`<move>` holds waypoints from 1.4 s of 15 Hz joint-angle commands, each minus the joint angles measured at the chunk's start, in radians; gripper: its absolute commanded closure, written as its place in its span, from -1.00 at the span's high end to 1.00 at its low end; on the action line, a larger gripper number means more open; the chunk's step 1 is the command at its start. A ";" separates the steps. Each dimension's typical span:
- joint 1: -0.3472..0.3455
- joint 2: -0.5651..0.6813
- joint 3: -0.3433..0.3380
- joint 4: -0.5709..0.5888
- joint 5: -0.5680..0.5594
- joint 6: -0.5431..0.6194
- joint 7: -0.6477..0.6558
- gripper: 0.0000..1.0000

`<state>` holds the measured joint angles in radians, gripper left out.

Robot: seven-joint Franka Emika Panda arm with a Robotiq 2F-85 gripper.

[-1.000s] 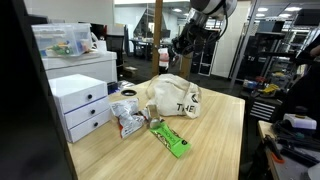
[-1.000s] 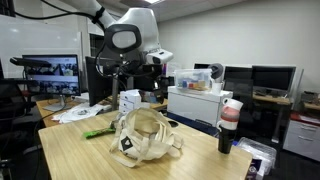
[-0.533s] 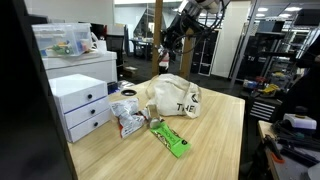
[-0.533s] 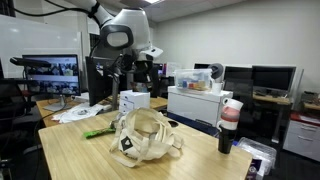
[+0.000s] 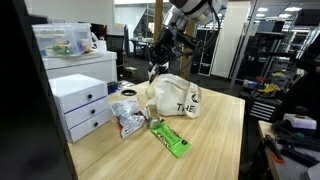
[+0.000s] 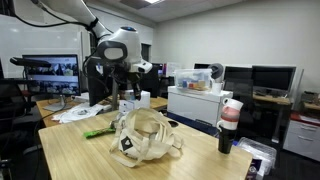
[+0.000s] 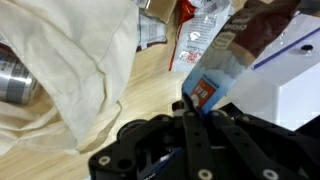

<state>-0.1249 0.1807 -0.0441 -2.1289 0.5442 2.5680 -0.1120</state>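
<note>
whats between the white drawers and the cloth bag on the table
In an exterior view, silvery snack packets lie between the white drawers and the cloth bag. The green packet lies nearer the front edge, outside that stretch.

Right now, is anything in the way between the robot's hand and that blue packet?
No, nothing visible is in the way. In the wrist view the shut hand sits right at the edge of the blue packet, with no gap showing. The cloth bag lies off to one side, not between them.
</note>
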 commanded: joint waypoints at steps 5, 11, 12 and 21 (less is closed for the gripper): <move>0.016 0.115 0.043 -0.008 -0.115 0.087 -0.023 -0.98; 0.018 0.136 0.046 -0.012 -0.188 0.123 0.011 -0.01; 0.017 0.134 0.046 -0.012 -0.192 0.122 0.011 0.13; -0.047 0.018 0.056 -0.010 -0.092 0.063 -0.033 1.00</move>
<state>-0.1319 0.2668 -0.0032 -2.1219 0.4000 2.6716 -0.1154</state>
